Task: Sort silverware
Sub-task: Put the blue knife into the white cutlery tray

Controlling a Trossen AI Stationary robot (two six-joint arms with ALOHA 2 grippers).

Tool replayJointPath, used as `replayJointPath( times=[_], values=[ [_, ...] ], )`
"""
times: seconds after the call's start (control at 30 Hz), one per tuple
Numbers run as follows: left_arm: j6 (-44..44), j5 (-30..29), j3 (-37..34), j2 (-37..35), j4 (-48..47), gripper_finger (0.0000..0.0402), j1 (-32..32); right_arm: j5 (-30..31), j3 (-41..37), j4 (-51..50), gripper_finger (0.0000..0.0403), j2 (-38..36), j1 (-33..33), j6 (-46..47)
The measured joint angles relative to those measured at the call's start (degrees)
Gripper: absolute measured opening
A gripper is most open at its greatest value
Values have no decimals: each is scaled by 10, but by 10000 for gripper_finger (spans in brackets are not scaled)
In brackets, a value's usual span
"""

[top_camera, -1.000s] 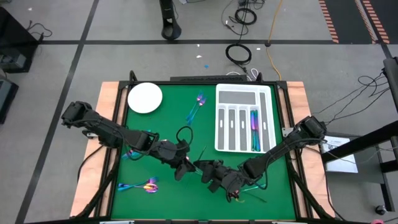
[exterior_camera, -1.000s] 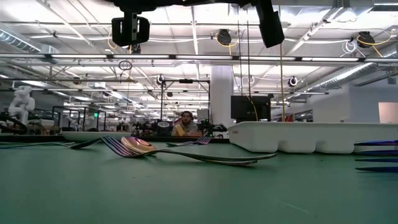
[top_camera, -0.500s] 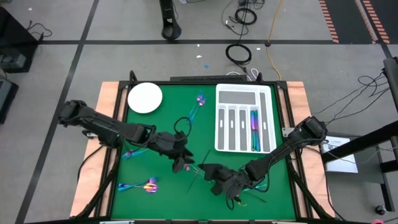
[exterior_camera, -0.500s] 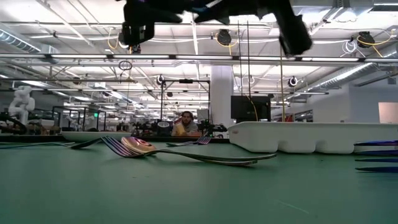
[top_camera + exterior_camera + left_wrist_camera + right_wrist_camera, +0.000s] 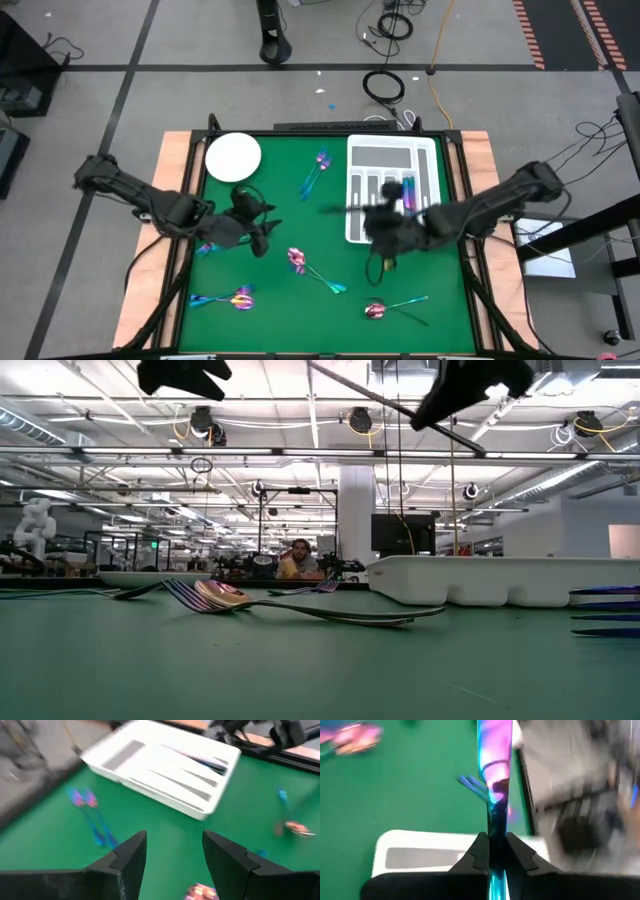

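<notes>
Gripping what looks like a knife (image 5: 495, 775), right gripper (image 5: 493, 851), above tray (image 5: 362, 222)

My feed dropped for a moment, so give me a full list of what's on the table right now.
Tray: one, white, far right of mat.
Plate: one, white, far left corner.
Cutlery in tray: a few, purple-teal, one right slot.
Cutlery on mat: pair by tray; pair mid-mat; pair near edge, right; bunch near left.
Knife: one, pink-teal, in right claw.
Left claw: open, empty, left-centre.
Right claw: shut on knife, above the tray.
</notes>
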Motion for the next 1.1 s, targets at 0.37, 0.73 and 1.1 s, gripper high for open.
replayJointPath(
  times=[0.37,0.73,1.1],
  values=[
    [-6,-256,-119,-9,16,194,-56,-110,-18,-308,11,-49,-169,530],
    [8,-237,-165,-16,22,194,-56,-252,-126,-200,14,-49,-282,598],
    [46,-233,-164,-45,22,194,-66,-305,-185,-177,15,-49,-250,768]
  ],
)
